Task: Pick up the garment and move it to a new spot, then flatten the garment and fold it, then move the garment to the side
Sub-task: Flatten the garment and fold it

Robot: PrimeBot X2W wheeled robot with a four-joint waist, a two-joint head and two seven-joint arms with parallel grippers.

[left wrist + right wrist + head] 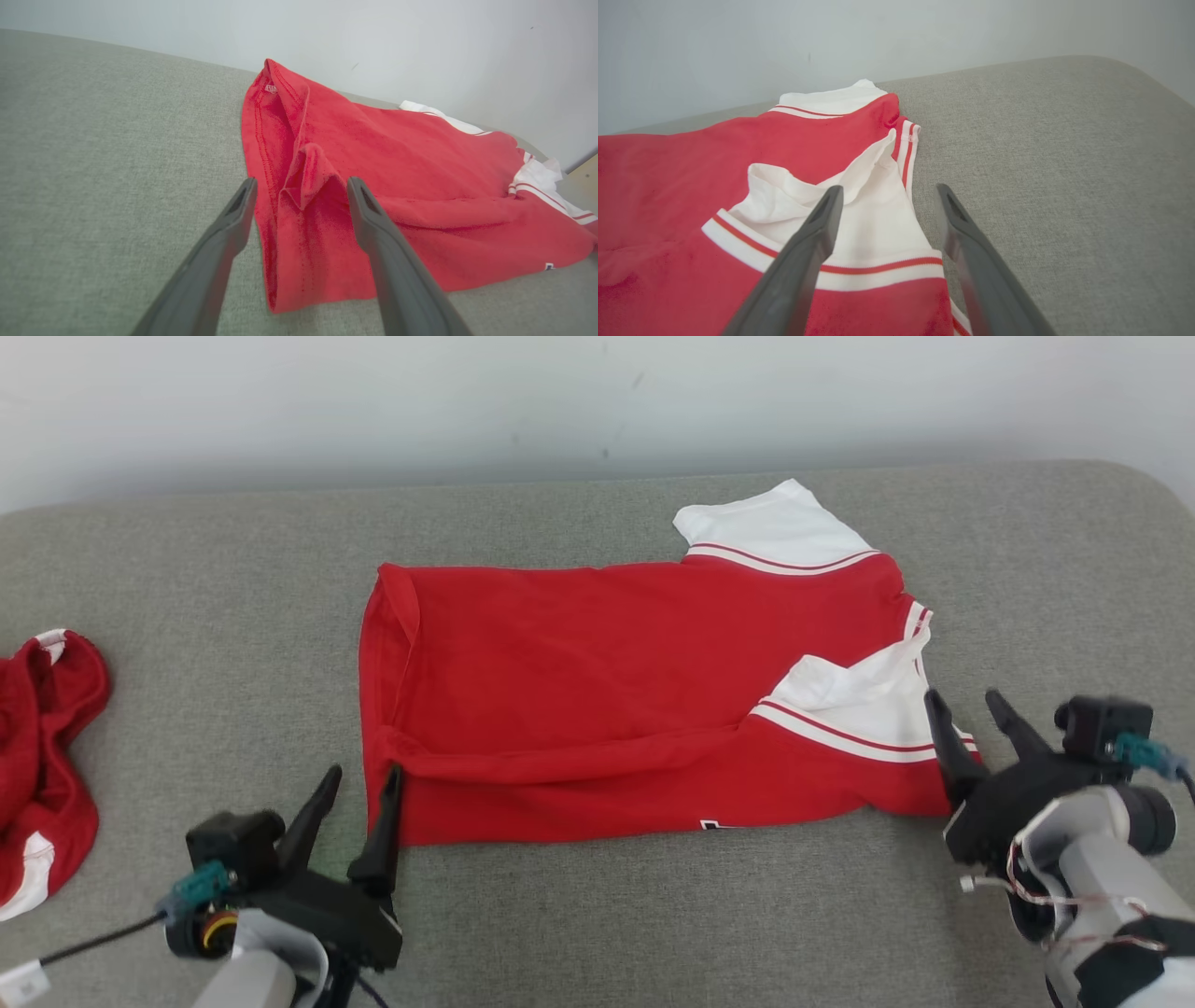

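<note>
The garment (607,691) lay flat across the middle of the frame on the grey padded surface (187,569) — white sleeves toward the right. The left fingers (385,831) stood spread wide at its lower-left corner, the right fingers (945,747) at its lower-right edge — both gripping nothing

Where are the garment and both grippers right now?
garment (607,691), head view, on its red middle panel.
left gripper (364,773), head view, midway between its open fingertips.
right gripper (963,698), head view, midway between its open fingertips.
</note>
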